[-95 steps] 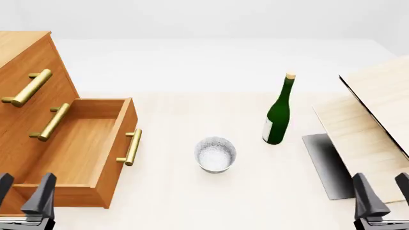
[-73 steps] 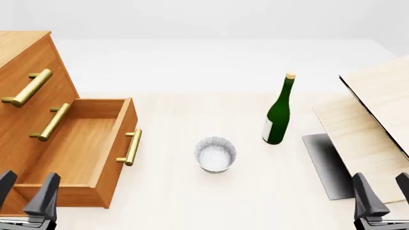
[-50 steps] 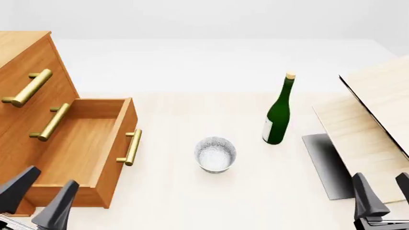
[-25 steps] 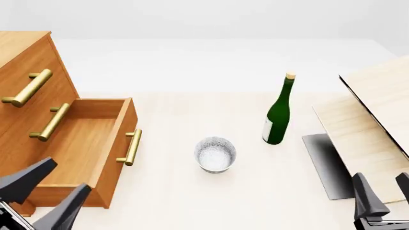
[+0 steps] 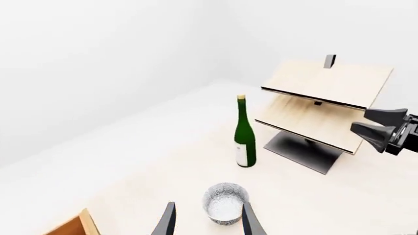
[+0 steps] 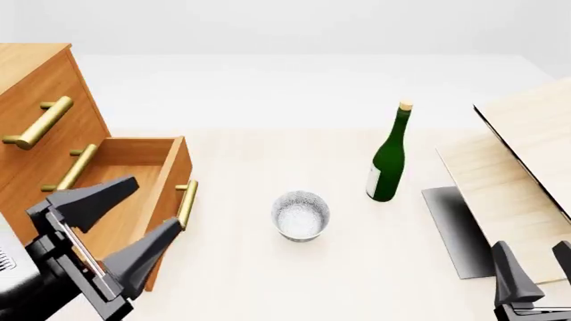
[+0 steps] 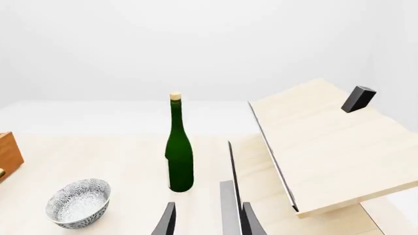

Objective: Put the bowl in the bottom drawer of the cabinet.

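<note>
The bowl (image 6: 301, 215) stands upright on the table between the cabinet (image 6: 36, 87) and a green bottle. The bottom drawer (image 6: 143, 167) is pulled out, its brass handle (image 6: 186, 204) facing the bowl. My left gripper (image 6: 154, 204) hangs open and empty in front of the drawer's front, left of the bowl. In the left wrist view the bowl (image 5: 225, 203) shows between the open fingers (image 5: 168, 220), still some way off. My right gripper (image 6: 531, 261) is open and empty at the near right edge. The right wrist view has the bowl (image 7: 78, 201) off to one side.
A tall green bottle (image 6: 388, 157) stands just right of and behind the bowl. Pale wooden boards (image 6: 517, 167) on a dark stand (image 6: 450, 227) fill the right side. The two upper drawers are closed.
My left arm has risen from the near left corner and swung forward and right, over the drawer's front, turning toward the bowl. The right arm, bowl and bottle have not moved.
</note>
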You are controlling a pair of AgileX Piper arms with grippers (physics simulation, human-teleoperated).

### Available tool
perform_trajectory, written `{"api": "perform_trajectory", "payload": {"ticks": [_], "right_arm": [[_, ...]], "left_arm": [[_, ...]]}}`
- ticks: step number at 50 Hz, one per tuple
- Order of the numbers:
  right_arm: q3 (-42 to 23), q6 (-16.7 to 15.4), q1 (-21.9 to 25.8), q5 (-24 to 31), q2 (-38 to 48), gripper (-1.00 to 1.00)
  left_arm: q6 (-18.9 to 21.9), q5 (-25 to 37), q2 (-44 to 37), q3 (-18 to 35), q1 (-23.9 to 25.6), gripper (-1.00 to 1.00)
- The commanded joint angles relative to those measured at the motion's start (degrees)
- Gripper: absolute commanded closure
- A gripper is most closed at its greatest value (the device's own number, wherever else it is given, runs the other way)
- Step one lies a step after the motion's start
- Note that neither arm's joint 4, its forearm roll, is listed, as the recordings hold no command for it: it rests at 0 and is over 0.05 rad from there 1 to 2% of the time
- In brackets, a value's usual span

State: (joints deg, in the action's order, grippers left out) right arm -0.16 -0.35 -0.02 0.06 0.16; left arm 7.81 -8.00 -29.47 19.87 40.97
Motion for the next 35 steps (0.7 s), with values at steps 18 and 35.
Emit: {"api": "perform_trajectory", "payload": {"ticks": [18, 35], "right_arm": [[0.0, 0.0, 0.0, 0.0, 0.0, -1.0], [0.0, 0.0, 0.0, 0.0, 0.0, -1.0]], "left_arm": [[0.5, 4.3, -20.1, 17.4, 2.0, -1.0], [0.2, 11.9, -29.4, 28.7, 1.3, -1.0]]}}
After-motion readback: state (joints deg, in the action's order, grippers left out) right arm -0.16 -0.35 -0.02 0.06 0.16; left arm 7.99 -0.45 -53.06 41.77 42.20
